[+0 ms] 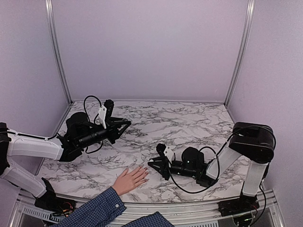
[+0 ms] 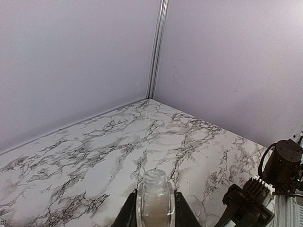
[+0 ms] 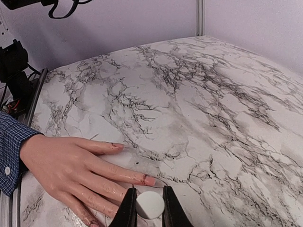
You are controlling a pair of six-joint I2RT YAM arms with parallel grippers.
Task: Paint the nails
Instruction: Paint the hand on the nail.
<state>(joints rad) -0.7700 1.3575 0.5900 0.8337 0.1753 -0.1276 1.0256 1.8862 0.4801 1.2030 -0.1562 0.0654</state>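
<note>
A light-skinned hand (image 1: 130, 178) with a blue plaid sleeve (image 1: 94, 210) lies flat at the table's near edge. In the right wrist view its fingers (image 3: 71, 163) point right, with pinkish nails on two fingers (image 3: 150, 180) (image 3: 117, 146) showing dark red smears. My right gripper (image 3: 150, 205) is shut on a white round cap (image 3: 150, 203) just over the fingertips; any brush below it is hidden. It also shows in the top view (image 1: 156, 164). My left gripper (image 2: 155, 195) is shut on an open glass polish bottle (image 2: 154, 198), held above the table at the left (image 1: 120, 126).
The marble tabletop (image 1: 189, 123) is walled by lilac panels with metal corner posts (image 1: 239, 52). The right arm's black body (image 2: 277, 170) shows at the right of the left wrist view. The left arm's cables (image 1: 92, 101) loop above its wrist.
</note>
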